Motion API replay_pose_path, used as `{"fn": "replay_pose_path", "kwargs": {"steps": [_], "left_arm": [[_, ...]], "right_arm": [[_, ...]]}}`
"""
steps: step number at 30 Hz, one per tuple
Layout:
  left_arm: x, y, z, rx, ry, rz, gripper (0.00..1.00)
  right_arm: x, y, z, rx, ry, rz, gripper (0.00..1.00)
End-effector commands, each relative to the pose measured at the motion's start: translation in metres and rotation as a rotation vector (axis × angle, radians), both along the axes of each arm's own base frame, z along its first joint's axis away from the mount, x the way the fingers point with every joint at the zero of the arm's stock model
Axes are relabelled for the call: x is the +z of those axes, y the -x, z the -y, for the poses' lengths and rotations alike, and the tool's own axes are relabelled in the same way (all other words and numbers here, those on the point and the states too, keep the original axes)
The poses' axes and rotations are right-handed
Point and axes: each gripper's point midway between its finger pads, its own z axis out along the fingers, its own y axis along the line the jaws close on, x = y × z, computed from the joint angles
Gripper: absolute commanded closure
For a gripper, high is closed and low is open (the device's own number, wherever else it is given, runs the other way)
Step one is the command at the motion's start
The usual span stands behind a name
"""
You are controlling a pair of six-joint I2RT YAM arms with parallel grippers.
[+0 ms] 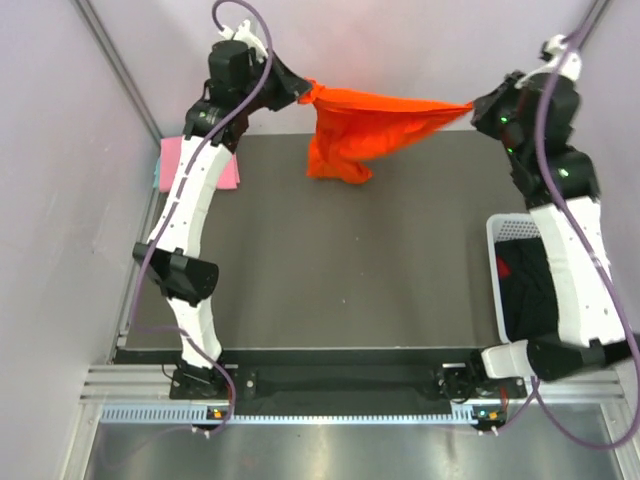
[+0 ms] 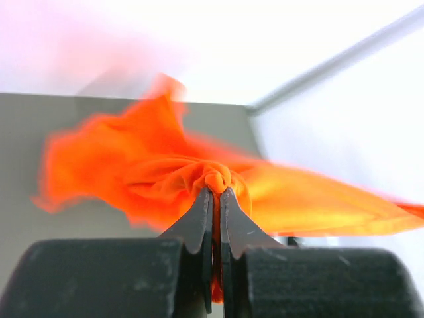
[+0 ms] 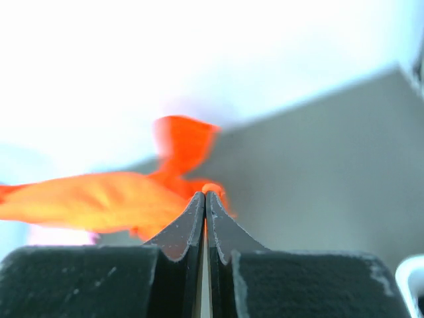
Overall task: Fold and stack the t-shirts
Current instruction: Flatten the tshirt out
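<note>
Now, at the far left of the table (image 1: 350,270) the pink shirt (image 1: 175,160) lies flat, and just right of it the left gripper (image 1: 303,92) is clamped on one bunched end of the orange shirt (image 1: 365,125). That shirt stretches crosswise in the air to the right gripper (image 1: 470,108), pinched tight on its other end, its loose bulk sagging nearer the left gripper, down to about table level. Spreading it likely needs both grippers lowering together, keeping that axis
</note>
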Motion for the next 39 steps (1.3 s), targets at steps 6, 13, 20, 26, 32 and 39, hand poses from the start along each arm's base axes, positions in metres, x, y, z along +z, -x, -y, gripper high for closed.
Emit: {"fn": "replay_pose_path", "kwargs": {"steps": [6,13,20,26,32,39], "left_arm": [[-0.103,0.101,0.001,-0.128,0.054,-0.285,1.0],[-0.274,0.207,-0.068,0.008,-0.184,-0.557,1.0],[-0.331,0.208,-0.114,0.186,-0.34,-0.659,1.0],[-0.326,0.163,-0.141,0.304,-0.391,-0.673,1.0],[-0.291,0.097,-0.195,0.466,-0.369,-0.635,1.0],[-0.25,0.096,-0.202,0.444,-0.448,-0.597,0.49]], "right_arm": [[-0.048,0.099,-0.011,0.162,-0.062,-0.092,1.0],[-0.248,0.185,-0.083,0.48,-0.239,-0.441,1.0],[-0.326,0.225,-0.117,0.566,-0.247,-0.568,1.0],[-0.323,0.229,-0.174,0.595,-0.335,-0.524,1.0],[-0.321,0.222,-0.232,0.655,-0.111,-0.632,0.75],[-0.255,0.129,-0.168,0.456,-0.08,-0.493,0.53]]}}
